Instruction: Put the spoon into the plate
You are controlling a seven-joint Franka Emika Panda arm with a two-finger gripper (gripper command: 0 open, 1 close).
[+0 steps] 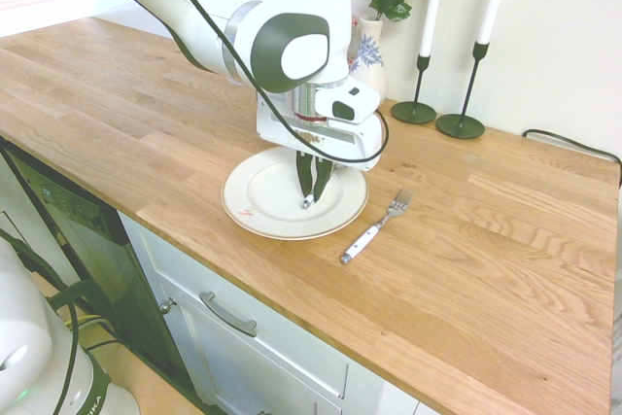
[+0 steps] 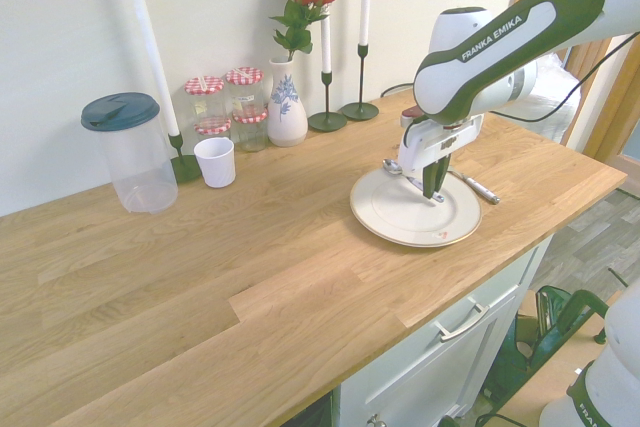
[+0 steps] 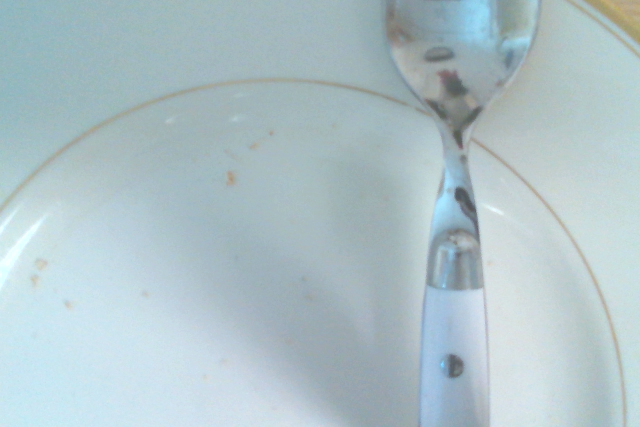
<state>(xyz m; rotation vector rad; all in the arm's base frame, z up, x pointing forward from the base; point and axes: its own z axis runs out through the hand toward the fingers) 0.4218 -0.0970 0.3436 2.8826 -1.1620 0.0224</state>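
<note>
The cream-white plate (image 1: 255, 190) (image 2: 398, 219) lies near the front edge of the wooden counter, a small red mark by its rim. My gripper (image 1: 311, 187) (image 2: 432, 185) hangs low over the plate's middle, pointing straight down and shut on the white handle of the spoon (image 2: 394, 168). The spoon lies roughly level just above the plate. In the wrist view the spoon (image 3: 463, 37) shows its shiny bowl over the plate's rim band and its white handle over the plate (image 3: 230, 277) centre. Whether the spoon touches the plate I cannot tell.
A white-handled fork (image 1: 373, 228) (image 2: 481, 190) lies on the counter just beside the plate. Along the wall stand a vase with a red rose (image 2: 287, 107), three dark candlesticks (image 1: 438, 114), jars (image 2: 228, 97), a white cup (image 2: 215, 161) and a lidded plastic jug (image 2: 130, 152).
</note>
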